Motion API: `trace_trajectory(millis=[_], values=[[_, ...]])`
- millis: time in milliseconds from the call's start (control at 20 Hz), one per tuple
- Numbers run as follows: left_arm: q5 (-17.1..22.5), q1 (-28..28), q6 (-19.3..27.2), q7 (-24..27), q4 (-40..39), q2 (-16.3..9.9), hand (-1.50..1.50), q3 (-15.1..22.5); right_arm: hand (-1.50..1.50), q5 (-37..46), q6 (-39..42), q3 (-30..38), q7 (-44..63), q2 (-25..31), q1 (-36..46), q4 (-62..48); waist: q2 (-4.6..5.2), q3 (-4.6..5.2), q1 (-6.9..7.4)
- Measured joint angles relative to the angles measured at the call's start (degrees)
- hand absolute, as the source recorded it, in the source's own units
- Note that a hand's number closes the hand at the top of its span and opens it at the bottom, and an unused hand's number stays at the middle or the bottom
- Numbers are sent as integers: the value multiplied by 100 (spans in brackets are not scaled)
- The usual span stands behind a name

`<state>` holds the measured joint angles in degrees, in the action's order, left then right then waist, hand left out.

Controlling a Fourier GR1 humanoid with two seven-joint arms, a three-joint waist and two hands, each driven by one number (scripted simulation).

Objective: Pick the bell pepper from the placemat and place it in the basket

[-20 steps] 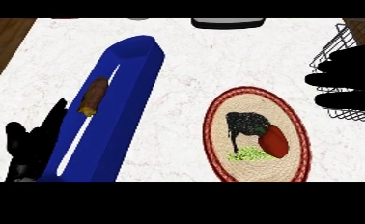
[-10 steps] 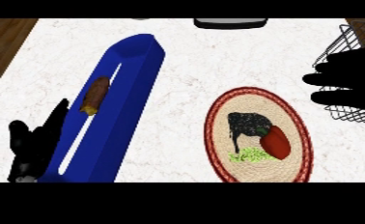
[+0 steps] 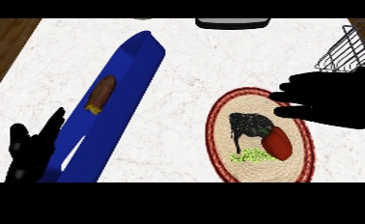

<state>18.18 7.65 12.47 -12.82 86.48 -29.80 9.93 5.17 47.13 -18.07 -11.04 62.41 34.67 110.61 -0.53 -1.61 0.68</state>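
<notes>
Pepper [image 3: 277, 144], red, lies on the round placemat [image 3: 222, 136] just below the right hand [image 3: 329, 103], whose straight, spread fingers reach over the mat's upper right edge. Basket [image 3: 343, 55] sits just beyond that hand. Left hand [image 3: 28, 155] rests open, beside a blue tray [image 3: 135, 73].

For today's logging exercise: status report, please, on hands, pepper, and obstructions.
Right hand open, over placemat edge. Left hand open, resting lower left. Bell pepper on placemat, ungrasped. Basket far right. Nothing blocking.

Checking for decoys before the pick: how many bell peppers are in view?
1. The red bell pepper lies on the round woven placemat, at lower right. None shows in the wire basket, which is cut off.
</notes>
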Motion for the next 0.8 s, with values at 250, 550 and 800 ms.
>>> trace_trajectory(millis=[250,550,800], values=[[-121,23,92,-94,12,38,0,-53,-150,782,-255,-343,-147,-221,-324,31,8,4,-4],[-155,-1,26,-190,-13,59,0,-102,-150,1667,-673,-754,-456,-496,-673,-194,13,4,1],[-235,4,-1,-206,3,96,0,-119,-150,2166,-1019,-983,-713,-756,-880,-474,9,3,2]])
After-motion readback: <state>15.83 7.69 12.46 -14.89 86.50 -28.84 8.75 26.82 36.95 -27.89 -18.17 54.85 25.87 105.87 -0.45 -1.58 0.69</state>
